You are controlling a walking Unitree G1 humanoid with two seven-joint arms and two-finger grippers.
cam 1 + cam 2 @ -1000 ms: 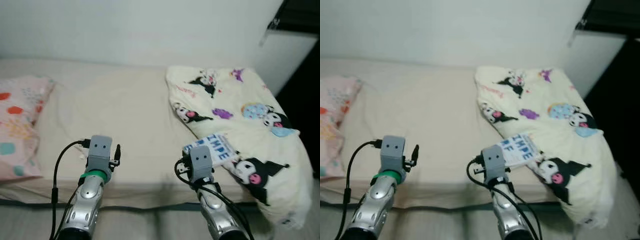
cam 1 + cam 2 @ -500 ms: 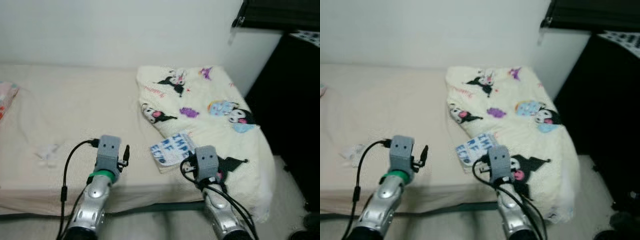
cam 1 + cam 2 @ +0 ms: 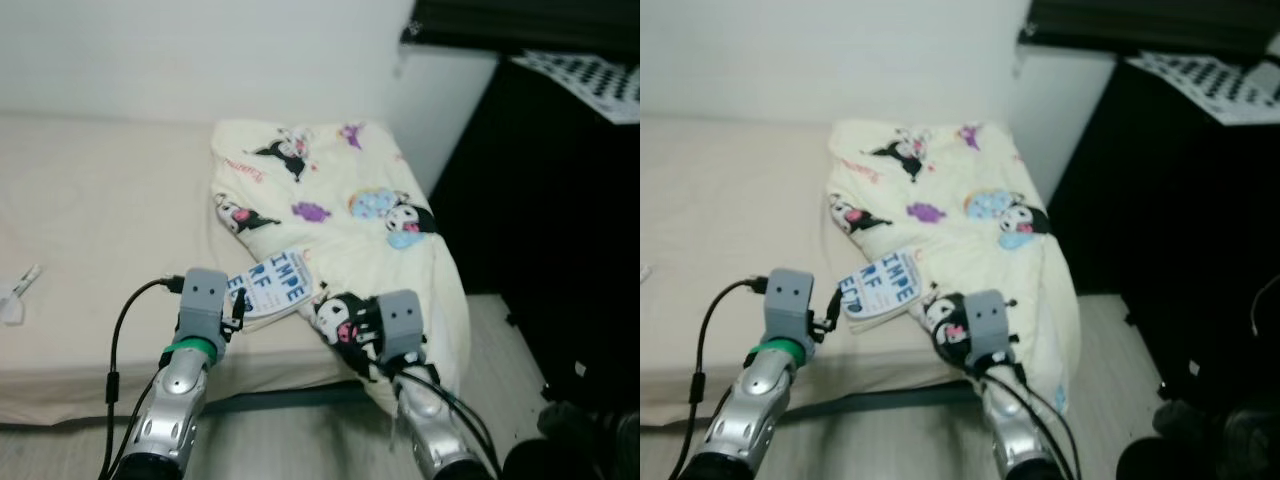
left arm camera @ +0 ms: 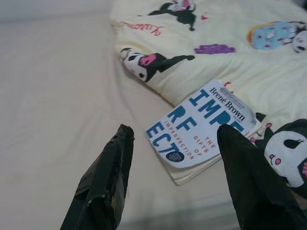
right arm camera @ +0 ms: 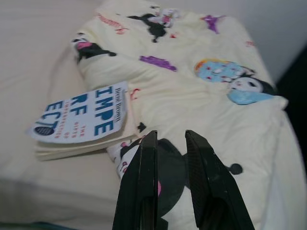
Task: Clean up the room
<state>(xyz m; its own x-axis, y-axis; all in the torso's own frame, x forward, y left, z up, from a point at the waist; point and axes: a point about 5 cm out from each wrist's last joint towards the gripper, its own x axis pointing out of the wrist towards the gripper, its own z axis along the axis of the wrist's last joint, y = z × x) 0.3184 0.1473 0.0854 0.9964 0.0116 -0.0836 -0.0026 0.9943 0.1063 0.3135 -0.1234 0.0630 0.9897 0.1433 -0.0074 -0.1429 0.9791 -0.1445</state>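
A white book with blue letters [image 3: 270, 285] lies on the beige bed sheet [image 3: 100, 200], its far side propped on a folded cream blanket with cartoon prints [image 3: 330, 200]. My left gripper [image 4: 175, 132] is open and hovers well above the sheet just short of the book, which shows between its fingers [image 4: 115, 167]. My right gripper [image 5: 171, 135] is partly open with nothing in it, over the blanket's near corner, the book [image 5: 81, 120] off to its left side.
A tall black cabinet [image 3: 560, 200] stands right of the bed, with a checkered sheet [image 3: 590, 85] on top. A small white scrap [image 3: 18, 295] lies on the sheet at far left. Wood floor [image 3: 490, 330] runs between bed and cabinet; a dark object [image 3: 590, 440] sits low right.
The camera has swung right: the pink pillow has left the picture and the black cabinet has come in. The book now sits before the left gripper. Both arms have moved right too.
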